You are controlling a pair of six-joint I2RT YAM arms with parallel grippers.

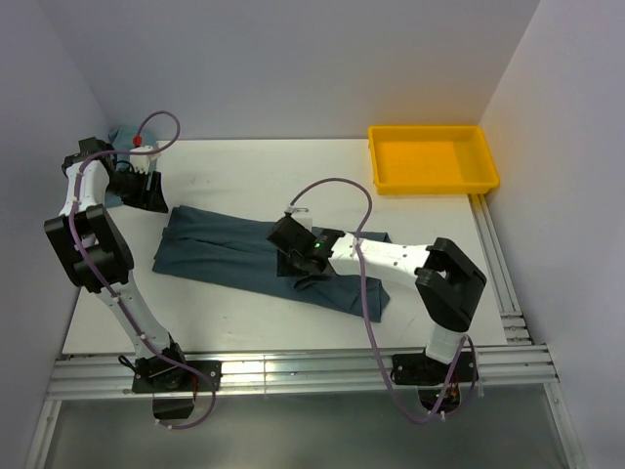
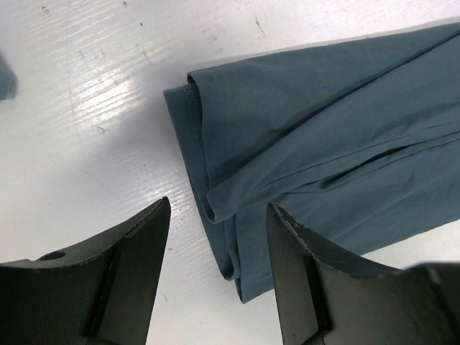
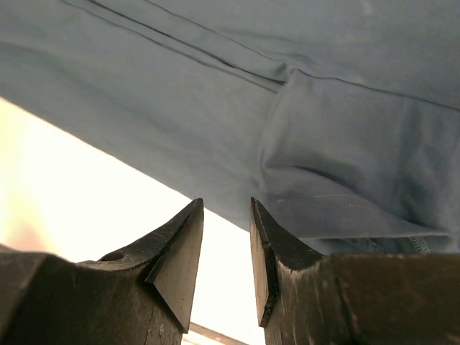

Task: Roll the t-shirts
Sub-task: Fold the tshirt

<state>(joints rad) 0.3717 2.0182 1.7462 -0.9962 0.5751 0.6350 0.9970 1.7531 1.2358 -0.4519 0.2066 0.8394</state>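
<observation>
Left gripper [image 2: 218, 205] spread above end of t-shirt [image 2: 323, 129]; right gripper [image 3: 226, 201] narrowly apart, empty, at its edge

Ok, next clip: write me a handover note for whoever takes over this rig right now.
Left hand: open, at the left end of the t-shirt, holding nothing.
Right hand: slightly open, low over its right half, nothing between the fingers.
Shirt lies folded into a long strip on the table; yellow tray at the far right corner.
Done: lengthwise fold. Left: the roll, none visible yet.
</observation>
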